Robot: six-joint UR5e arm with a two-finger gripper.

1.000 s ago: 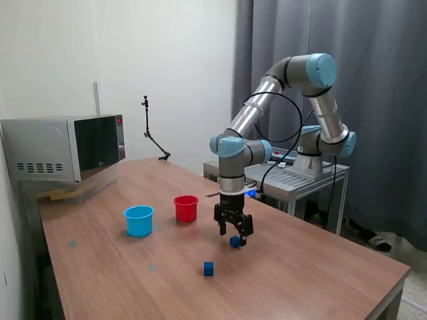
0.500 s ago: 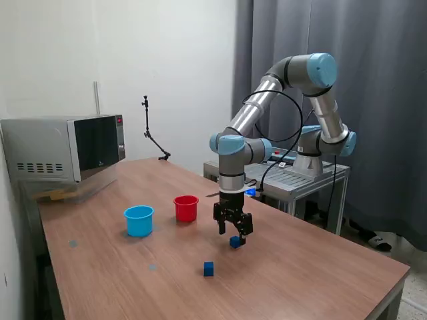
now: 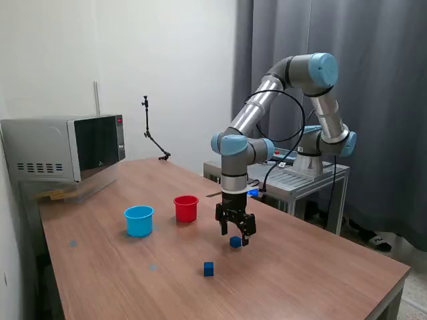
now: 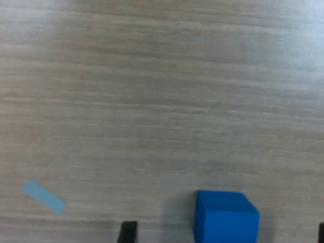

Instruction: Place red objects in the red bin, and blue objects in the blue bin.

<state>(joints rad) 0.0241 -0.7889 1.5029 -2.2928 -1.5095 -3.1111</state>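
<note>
Fingers (image 3: 236, 239) slightly higher over blue cube (image 3: 235, 242), apart; cups' insides hidden.

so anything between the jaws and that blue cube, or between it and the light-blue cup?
Nothing visible. The gripper hangs right above the blue cube, bare wood around it. Toward the blue cup the table is open; the red cup stands off that line.
</note>
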